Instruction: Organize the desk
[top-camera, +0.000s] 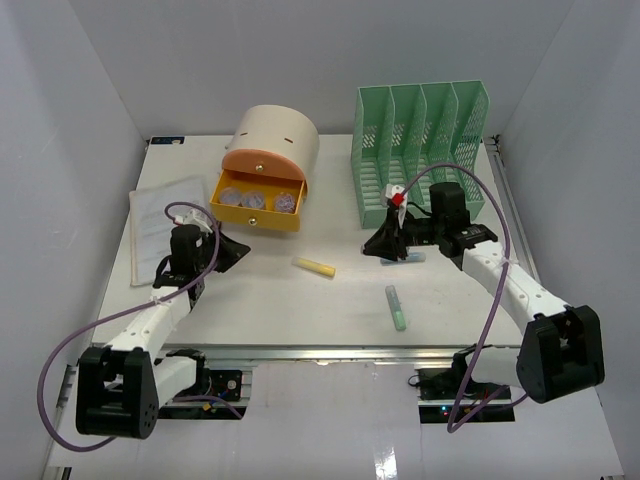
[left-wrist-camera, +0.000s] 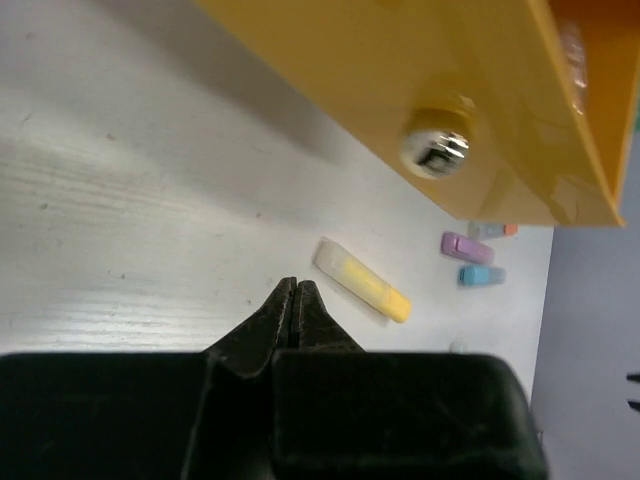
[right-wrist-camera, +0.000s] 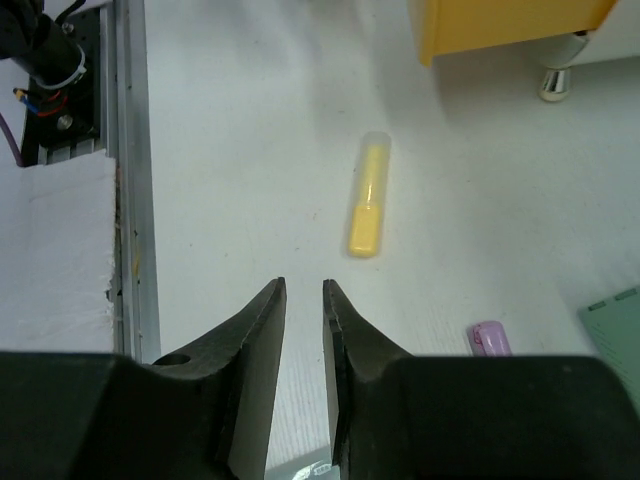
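Observation:
The desk (top-camera: 270, 300) is a wide white tabletop. A yellow highlighter (top-camera: 314, 267) lies at its middle, between my two grippers. My left gripper (top-camera: 238, 250) hovers in front of the open yellow drawer (top-camera: 256, 205). In the left wrist view its jaws (left-wrist-camera: 295, 285) are pressed together with nothing in them, and the yellow highlighter (left-wrist-camera: 362, 280) lies just beyond the tips. My right gripper (top-camera: 372, 245) points left toward that highlighter (right-wrist-camera: 366, 200). Its jaws (right-wrist-camera: 304, 285) stand a narrow gap apart, with nothing between the tips.
A green highlighter (top-camera: 396, 307) lies near the front rail (right-wrist-camera: 130, 200). Purple (left-wrist-camera: 467, 246) and blue (left-wrist-camera: 481, 275) highlighters lie near the right gripper. A green file rack (top-camera: 420, 140) stands back right, a cream drawer box (top-camera: 275, 135) at back centre, and papers (top-camera: 165, 225) on the left.

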